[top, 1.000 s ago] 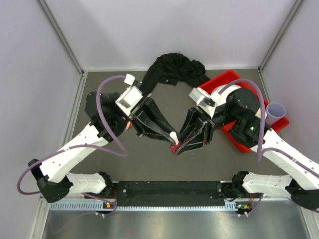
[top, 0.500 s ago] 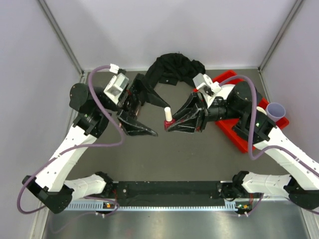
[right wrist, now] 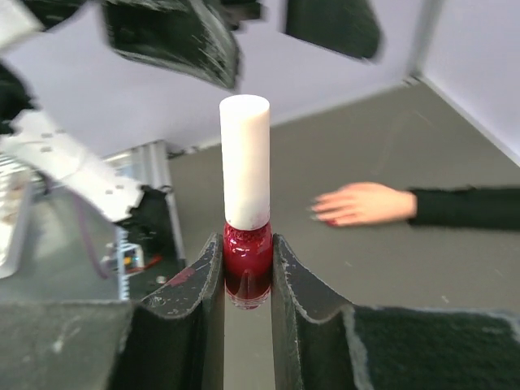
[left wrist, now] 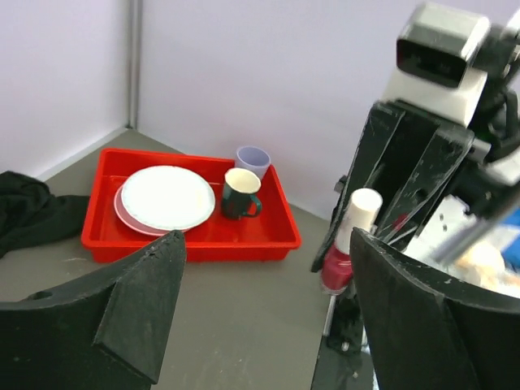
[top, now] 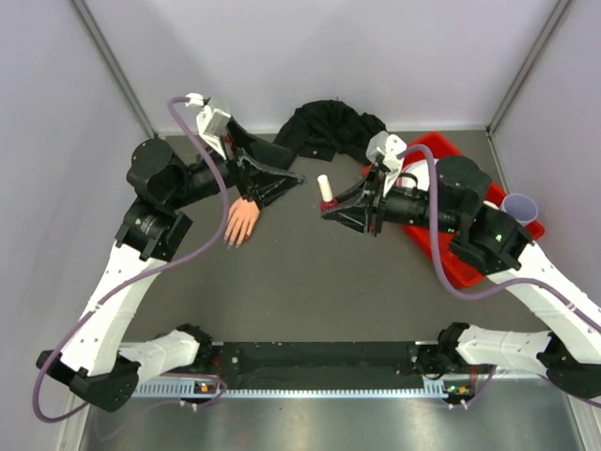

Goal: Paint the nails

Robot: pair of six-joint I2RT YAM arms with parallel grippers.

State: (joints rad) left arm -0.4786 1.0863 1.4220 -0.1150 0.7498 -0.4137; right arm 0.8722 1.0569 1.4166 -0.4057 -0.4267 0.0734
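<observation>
Top external: fixed overhead, behind arm bases, looked down on whole table (top: 310, 291) from far; both arms in frame

Left wrist: sat high above tabletop, faced across toward right arm and red tray (left wrist: 191, 248); left fingers (left wrist: 138, 309) filled lower corners

Right wrist: sat high, very close, looked out between right fingers (right wrist: 191, 325) toward left arm

Shared: polish bottle (top: 324, 186) appeared in all three views; mannequin hand (top: 241, 222) in top and right wrist; red tray in top and left wrist
</observation>
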